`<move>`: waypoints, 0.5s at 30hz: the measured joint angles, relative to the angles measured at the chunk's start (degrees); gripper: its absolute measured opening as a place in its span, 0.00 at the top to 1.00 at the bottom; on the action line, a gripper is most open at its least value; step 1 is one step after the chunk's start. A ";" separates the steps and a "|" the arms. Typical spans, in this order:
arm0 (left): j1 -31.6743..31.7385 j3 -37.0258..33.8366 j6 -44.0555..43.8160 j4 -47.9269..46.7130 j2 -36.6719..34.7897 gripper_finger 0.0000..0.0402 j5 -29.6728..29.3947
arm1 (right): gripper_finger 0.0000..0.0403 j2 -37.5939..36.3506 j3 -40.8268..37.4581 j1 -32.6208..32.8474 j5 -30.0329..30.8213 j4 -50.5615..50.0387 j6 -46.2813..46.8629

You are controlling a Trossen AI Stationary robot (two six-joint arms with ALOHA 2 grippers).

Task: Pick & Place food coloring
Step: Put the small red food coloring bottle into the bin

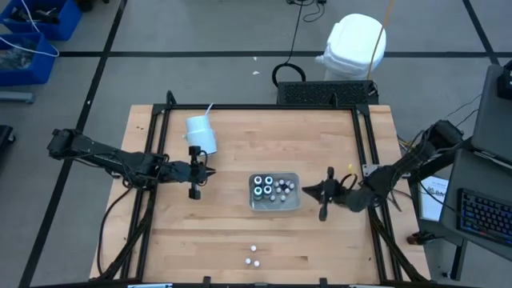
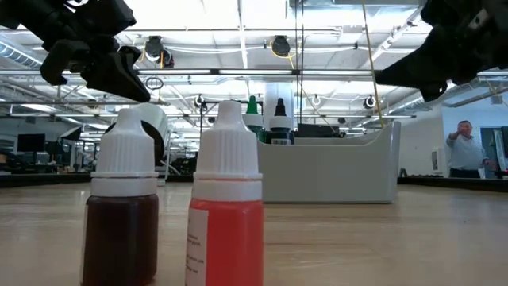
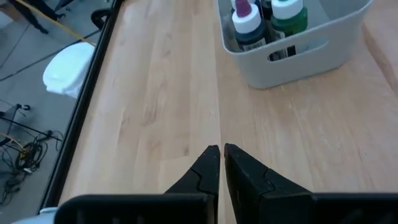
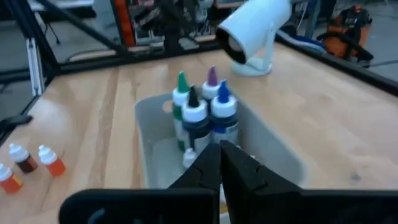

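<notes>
Several larger food coloring bottles (image 4: 200, 111) with white collars and coloured tips stand upright in a pale square tray (image 1: 291, 204) at mid-table. Three tiny white-capped bottles (image 4: 51, 160), red, orange and brown, stand on the wood near the front edge (image 1: 254, 254); two of them fill the low view's foreground (image 2: 228, 208). My left gripper (image 1: 210, 171) hovers shut to the left of the tray, holding nothing (image 3: 221, 152). My right gripper (image 1: 304, 190) hovers shut at the tray's right rim, also holding nothing (image 4: 219, 149).
A white lamp-like cylinder on a round base stands on the table behind the left gripper. Black frame rails (image 1: 364, 152) run along the table's sides. Bare wood stretches between the tray and the tiny bottles. A person (image 2: 464, 147) stands far off in the room.
</notes>
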 joint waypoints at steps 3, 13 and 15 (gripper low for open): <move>0.00 0.00 0.31 1.11 0.00 0.92 -0.08 | 1.00 -7.20 -3.27 -1.12 -0.02 0.33 -1.67; 0.00 0.00 1.67 1.25 0.00 0.92 -0.09 | 1.00 -29.73 -14.24 -1.24 1.57 2.49 -4.98; 0.00 0.00 1.67 1.25 0.00 0.92 -0.09 | 1.00 -32.30 -15.67 -1.24 1.91 2.73 -5.13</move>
